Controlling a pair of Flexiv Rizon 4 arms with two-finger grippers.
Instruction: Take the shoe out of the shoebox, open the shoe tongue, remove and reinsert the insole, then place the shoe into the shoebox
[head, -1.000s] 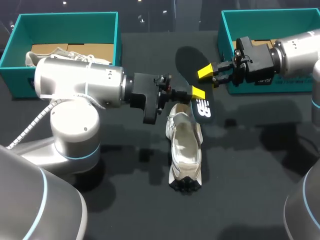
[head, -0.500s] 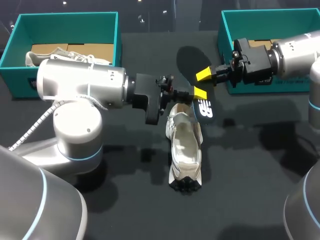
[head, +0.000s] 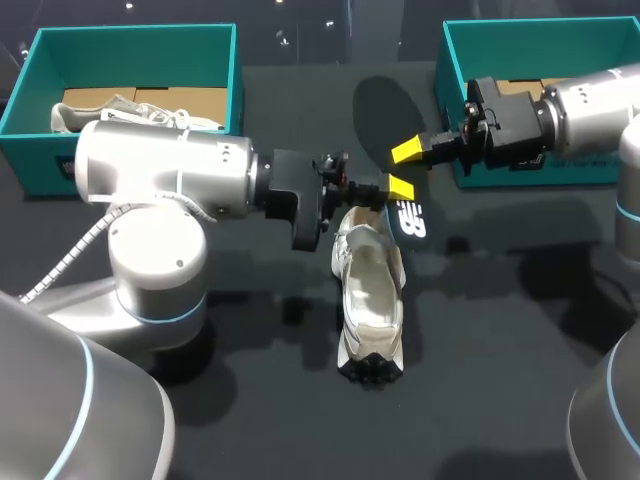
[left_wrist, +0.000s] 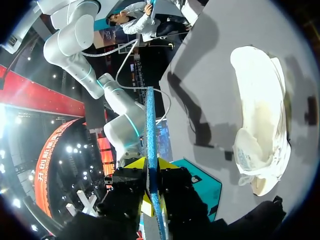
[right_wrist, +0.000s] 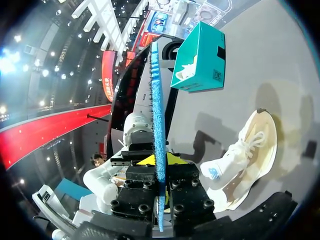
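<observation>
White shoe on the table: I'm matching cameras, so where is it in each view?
Head view: shoe lies mid-table, just nearer the camera than the insole.
Left wrist view: shoe on the table beside the edge-on insole.
Right wrist view: shoe beside the edge-on insole.
Shared landmark: the insole.

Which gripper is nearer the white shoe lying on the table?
Left. Both grip the insole; the left gripper is right over the far end of the shoe, the right gripper farther back.

Black table (head: 520, 380); a second white shoe (head: 120, 104) lying on brown cardboard (head: 195, 100).
</observation>
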